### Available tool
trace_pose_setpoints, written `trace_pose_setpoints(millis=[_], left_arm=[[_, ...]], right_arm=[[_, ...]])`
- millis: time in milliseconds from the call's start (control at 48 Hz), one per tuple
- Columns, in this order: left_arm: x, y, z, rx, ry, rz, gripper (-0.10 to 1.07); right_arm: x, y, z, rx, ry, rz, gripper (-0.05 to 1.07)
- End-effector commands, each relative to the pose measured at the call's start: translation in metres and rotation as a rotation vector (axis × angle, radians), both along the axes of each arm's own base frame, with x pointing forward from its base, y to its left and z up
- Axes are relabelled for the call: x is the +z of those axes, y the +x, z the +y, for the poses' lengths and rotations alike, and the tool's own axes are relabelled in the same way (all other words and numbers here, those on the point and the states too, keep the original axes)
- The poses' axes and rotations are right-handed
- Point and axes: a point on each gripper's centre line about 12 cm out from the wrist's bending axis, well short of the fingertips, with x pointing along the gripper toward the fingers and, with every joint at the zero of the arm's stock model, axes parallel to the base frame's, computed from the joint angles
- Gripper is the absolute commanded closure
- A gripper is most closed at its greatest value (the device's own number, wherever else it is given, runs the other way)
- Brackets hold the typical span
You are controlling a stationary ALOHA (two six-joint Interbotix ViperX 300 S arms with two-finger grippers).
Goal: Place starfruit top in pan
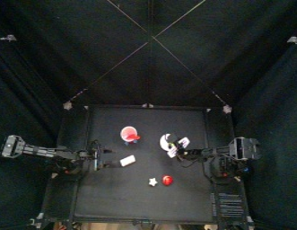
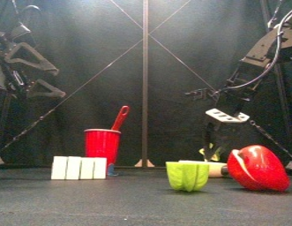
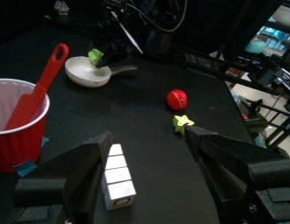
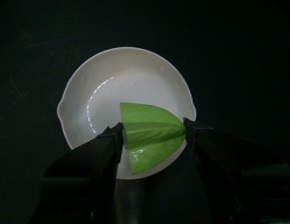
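The other starfruit part (image 1: pixel 153 181) is a small star-shaped piece lying on the table near the front edge, just left of the small red ball (image 1: pixel 168 181). It looks pale from above and yellow-green in the left wrist view (image 3: pixel 181 122) and the front view (image 2: pixel 188 175). The white pan (image 1: pixel 172 141) sits at mid-right (image 3: pixel 86 72). My right gripper (image 4: pixel 153 140) hangs over the pan (image 4: pixel 106 96), shut on the green starfruit top (image 4: pixel 151 133). My left gripper (image 3: pixel 150 133) is open and empty at the left, well short of the starfruit top.
A red cup (image 1: pixel 130 135) with a red spoon (image 2: pixel 117 117) stands at the back left. A white rectangular block (image 1: pixel 127 161) lies in front of it, close to my left gripper (image 3: pixel 116 173). The red ball (image 2: pixel 258 168) lies beside the other starfruit part.
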Motion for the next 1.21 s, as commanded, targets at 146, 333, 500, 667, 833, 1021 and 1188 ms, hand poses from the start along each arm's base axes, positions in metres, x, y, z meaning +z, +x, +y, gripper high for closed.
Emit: trace_pose_setpoints(millis=[146, 333, 500, 667, 833, 1021, 1188], left_arm=[[0.004, 0.002, 0.0, 0.002, 0.003, -0.015, -0.01], [0.004, 0.002, 0.0, 0.002, 0.003, -0.015, -0.01], [0.004, 0.002, 0.0, 0.002, 0.003, -0.015, -0.01], [0.004, 0.002, 0.0, 0.002, 0.003, -0.015, -0.01], [0.004, 0.002, 0.0, 0.002, 0.002, -0.015, -0.01], [0.004, 0.002, 0.0, 0.002, 0.002, -0.015, -0.01], [0.004, 0.002, 0.001, 0.004, 0.002, -0.015, -0.01]], right_arm=[[0.006, 0.001, -0.002, -0.012, 0.0, -0.023, -0.02], [0.01, 0.002, 0.0, -0.006, -0.001, -0.036, -0.01], [0.01, 0.002, 0.001, -0.004, -0.001, -0.036, -0.01], [0.011, 0.003, 0.0, 0.001, -0.004, -0.034, -0.02], [0.012, 0.005, 0.002, 0.008, -0.005, -0.036, -0.02], [0.014, 0.007, 0.003, 0.018, -0.009, -0.043, -0.01], [0.018, 0.013, 0.012, 0.049, -0.009, -0.055, -0.02]])
